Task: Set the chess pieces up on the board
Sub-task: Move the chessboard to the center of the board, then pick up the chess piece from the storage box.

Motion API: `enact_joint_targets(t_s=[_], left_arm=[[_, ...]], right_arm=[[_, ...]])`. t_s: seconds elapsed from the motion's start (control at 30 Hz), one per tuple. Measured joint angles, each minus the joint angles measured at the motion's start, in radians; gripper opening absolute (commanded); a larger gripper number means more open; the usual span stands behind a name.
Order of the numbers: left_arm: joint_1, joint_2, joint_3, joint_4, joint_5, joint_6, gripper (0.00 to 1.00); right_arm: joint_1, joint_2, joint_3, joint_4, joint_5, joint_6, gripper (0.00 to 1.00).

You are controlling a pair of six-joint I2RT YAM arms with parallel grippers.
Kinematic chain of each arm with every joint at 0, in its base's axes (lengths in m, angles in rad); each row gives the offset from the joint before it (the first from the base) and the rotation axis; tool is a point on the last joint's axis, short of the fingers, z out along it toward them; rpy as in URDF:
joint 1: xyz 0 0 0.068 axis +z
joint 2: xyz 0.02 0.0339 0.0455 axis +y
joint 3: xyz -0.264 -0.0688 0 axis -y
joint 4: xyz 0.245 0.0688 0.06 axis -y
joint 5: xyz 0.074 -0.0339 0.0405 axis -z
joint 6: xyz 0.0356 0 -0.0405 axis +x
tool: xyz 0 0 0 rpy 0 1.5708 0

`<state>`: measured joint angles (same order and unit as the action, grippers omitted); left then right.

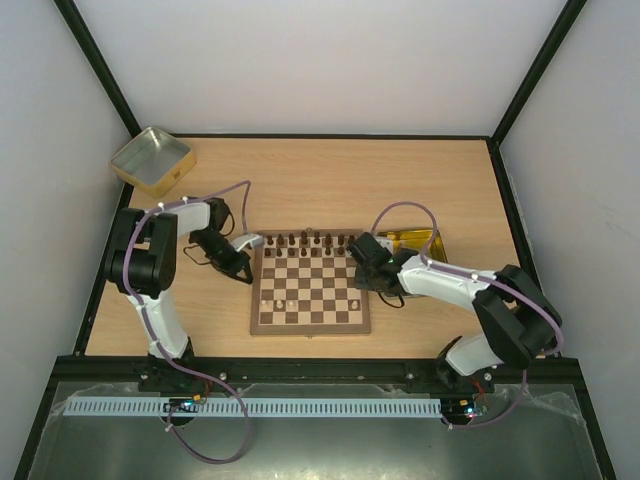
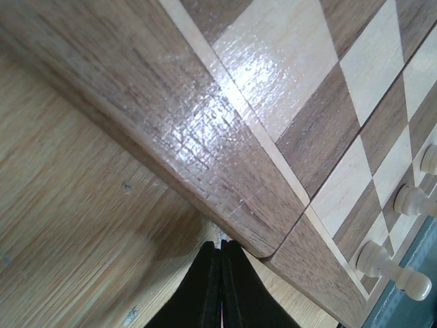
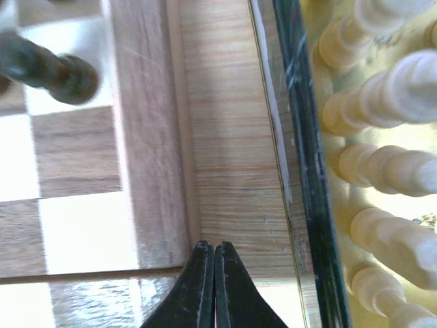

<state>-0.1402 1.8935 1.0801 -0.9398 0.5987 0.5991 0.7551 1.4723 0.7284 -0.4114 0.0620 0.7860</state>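
1. Top external view: an open gold tin (image 1: 150,160) sits at the far left of the table (image 1: 300,180), well apart from the board (image 1: 310,285).
2. The left gripper (image 1: 240,268) hangs just beside the board's left edge. In the left wrist view its fingers (image 2: 208,294) are pressed together with nothing between them, over bare wood next to the brown border.
3. A few cream-white chess pieces (image 2: 392,270) stand on the board's near squares, well apart from those fingers. Dark chessmen (image 1: 305,240) line the far row.
4. The right gripper (image 1: 368,262) is just off the board's right edge. In the right wrist view its fingers (image 3: 201,287) are closed and empty, over the strip of table between the border and a second tin (image 3: 307,171).
5. More chess pieces lie in that tin, near the fingers on their right.
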Motion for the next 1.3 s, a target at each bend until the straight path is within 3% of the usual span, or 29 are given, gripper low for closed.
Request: enact_joint_targets(t_s=[0.27, 0.33, 0.5, 0.57, 0.77, 0.87, 1.1, 1.3], left_arm=[[-0.002, -0.042, -0.015, 0.035, -0.002, -0.034, 0.53], [0.006, -0.065, -0.018, 0.043, -0.006, -0.049, 0.59], [0.037, -0.119, -0.028, 0.069, -0.033, -0.066, 0.71], [0.060, -0.129, -0.033, 0.081, -0.047, -0.070, 0.73], [0.127, -0.190, -0.076, 0.139, -0.116, -0.092, 0.79], [0.144, -0.255, -0.109, 0.174, -0.156, -0.110, 0.83], [0.146, -0.338, -0.167, 0.255, -0.190, -0.147, 0.82], [0.148, -0.338, -0.189, 0.301, -0.190, -0.166, 0.82]], right_arm=[[0.012, -0.097, 0.092, -0.044, 0.027, 0.000, 0.20], [0.012, -0.118, 0.113, -0.062, 0.043, 0.000, 0.25], [-0.005, -0.158, 0.132, -0.097, 0.073, 0.001, 0.27], [-0.028, -0.159, 0.132, -0.111, 0.076, 0.001, 0.28], [-0.169, -0.201, 0.105, -0.140, 0.071, -0.001, 0.47], [-0.238, -0.223, 0.103, -0.154, 0.068, -0.008, 0.49], [-0.380, -0.200, 0.103, -0.179, 0.023, -0.057, 0.39], [-0.421, -0.122, 0.100, -0.179, -0.032, -0.087, 0.28]])
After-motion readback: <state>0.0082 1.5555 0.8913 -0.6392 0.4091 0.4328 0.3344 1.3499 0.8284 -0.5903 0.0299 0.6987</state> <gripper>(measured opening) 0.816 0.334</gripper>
